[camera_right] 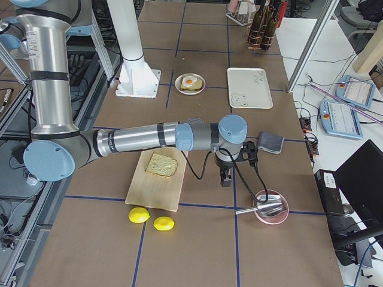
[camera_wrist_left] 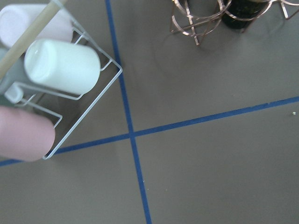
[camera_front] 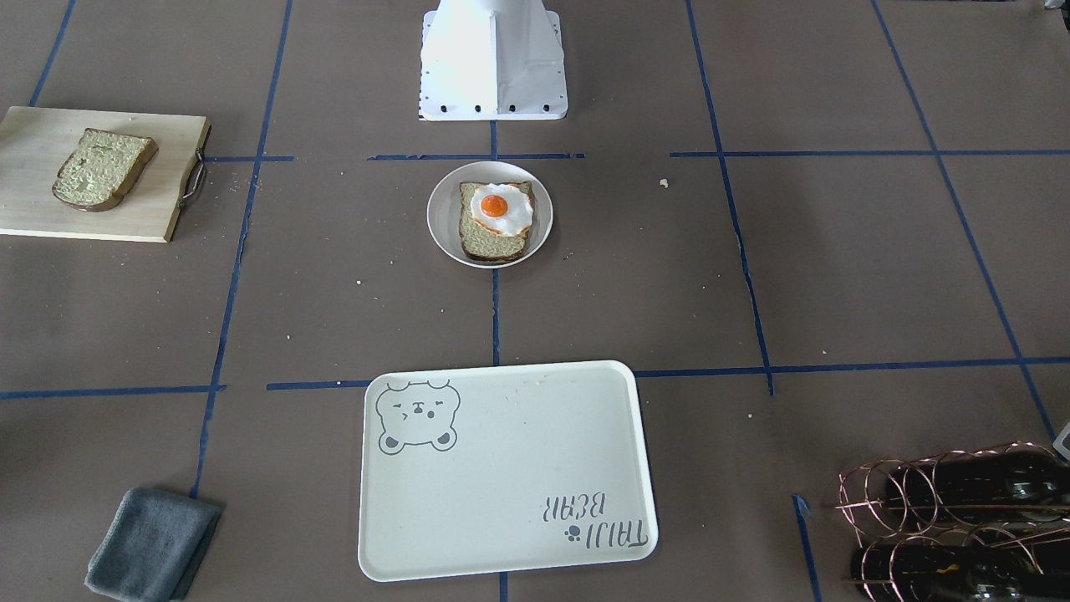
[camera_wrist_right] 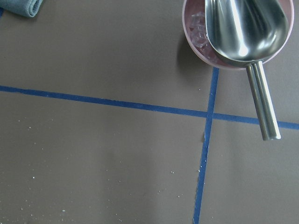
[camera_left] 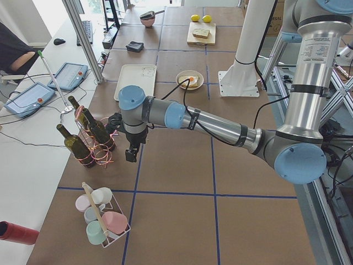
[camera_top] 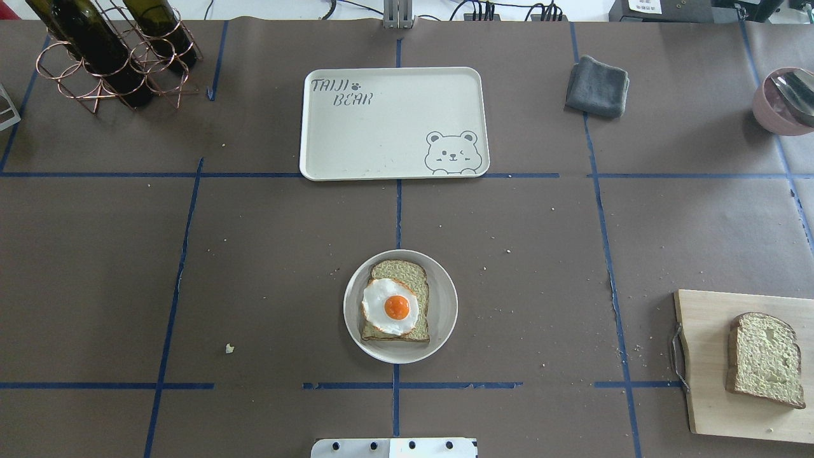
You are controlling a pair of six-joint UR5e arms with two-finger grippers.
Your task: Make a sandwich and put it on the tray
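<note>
- Tray, upper middle of the overhead view: grey lettering in its upper left corner, two lines, "TAIJI" over "BEAR".
- Small grey paw print directly after "TAIJI", on the same line.
- Grey bear face drawn in the tray's lower right corner in that view; no words with it.
- Front-facing view: same lettering in the tray's lower right corner, upside down; the bear face is in its upper left corner.
- White label on a dark box, top right edge of the overhead view: print too small to read.
- Side and wrist views: nothing legible.
</note>
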